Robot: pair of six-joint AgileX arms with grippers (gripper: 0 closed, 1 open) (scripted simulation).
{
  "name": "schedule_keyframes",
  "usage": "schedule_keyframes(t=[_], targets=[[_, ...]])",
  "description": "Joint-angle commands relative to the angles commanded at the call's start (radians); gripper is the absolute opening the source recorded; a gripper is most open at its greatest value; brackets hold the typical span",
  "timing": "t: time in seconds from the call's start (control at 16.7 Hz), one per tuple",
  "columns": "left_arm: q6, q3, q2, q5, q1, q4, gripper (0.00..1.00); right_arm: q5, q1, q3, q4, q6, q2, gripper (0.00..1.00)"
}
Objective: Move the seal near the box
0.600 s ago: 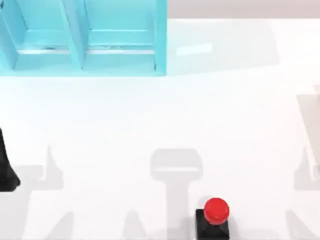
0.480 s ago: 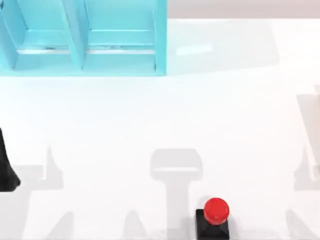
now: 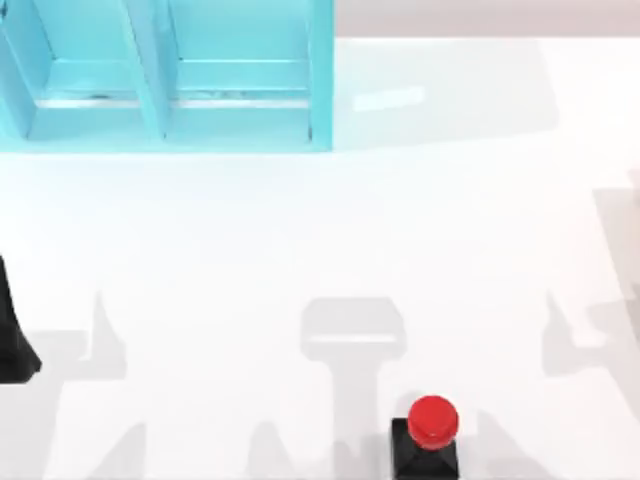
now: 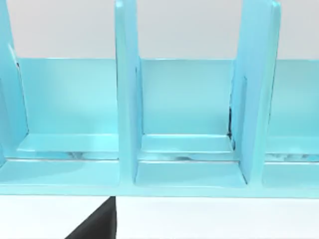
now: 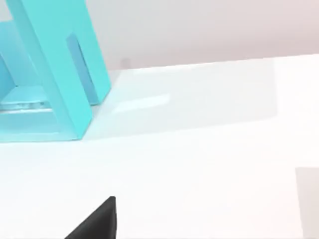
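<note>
The seal (image 3: 432,428), a glossy red knob on a black square base, stands upright at the front edge of the white table, right of the middle. The box (image 3: 320,75), a light blue open piece with upright dividers, sits at the far left corner, well apart from the seal. It also shows close up in the left wrist view as the box (image 4: 127,99) and at the side of the right wrist view as the box (image 5: 55,64). My left gripper (image 3: 14,345) is a black shape at the left edge, far from the seal. A black tip of my right gripper (image 5: 97,221) shows over bare table.
Grey shadows of the arms fall across the white tabletop (image 3: 330,230) along the front and at the right side. A wide stretch of bare table lies between the seal and the box.
The shadow at the table's right side has shifted leftward. The seal, the box and the left gripper have not moved.
</note>
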Motion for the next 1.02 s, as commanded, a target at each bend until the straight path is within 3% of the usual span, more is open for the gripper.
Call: schedule_keyframes(t=[0.42,1.02], targets=[[0.0,0.0,0.0,0.0,0.0,0.0,1.0,0.009,0.262,0.305,-0.271,0.242,0.362,1.0],[0.0,0.0,0.0,0.0,0.0,0.0,1.0,0.033,0.507,0.661,-0.678,0.487,0.839,1.0]])
